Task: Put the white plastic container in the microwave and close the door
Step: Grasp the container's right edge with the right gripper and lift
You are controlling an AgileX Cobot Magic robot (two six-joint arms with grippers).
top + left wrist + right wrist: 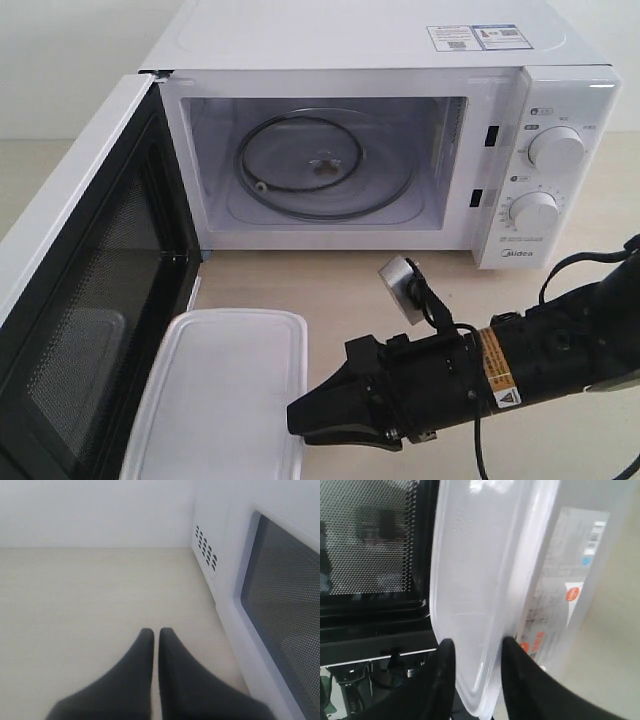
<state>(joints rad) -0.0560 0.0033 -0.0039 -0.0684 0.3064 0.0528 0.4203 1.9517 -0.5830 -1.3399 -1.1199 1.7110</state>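
White plastic container (225, 390): outside microwave (330, 35), at front of bench (300, 280), lid up, just beside open door (90, 300). Resting on bench or lifted: cannot tell. Label w/ red mark (570, 592) on side wall, per right wrist view.

Right claw (292, 418): reaches in from right side of ext. view. Straddles container's right rim, one finger (445, 655) on lid side, other on label-wall side.

Left claw (156, 632): pressed together, only a thin slit btwn fingers, nothing held. Hangs well above bare bench, near door's outer face and window.

Door: swung wide to left, black mesh inner face showing toward cavity.

Microwave cavity: lit, glass turntable (320, 165) in place w/ roller ring visible under it.

Control panel: two round knobs (556, 148) on right, one above the other.
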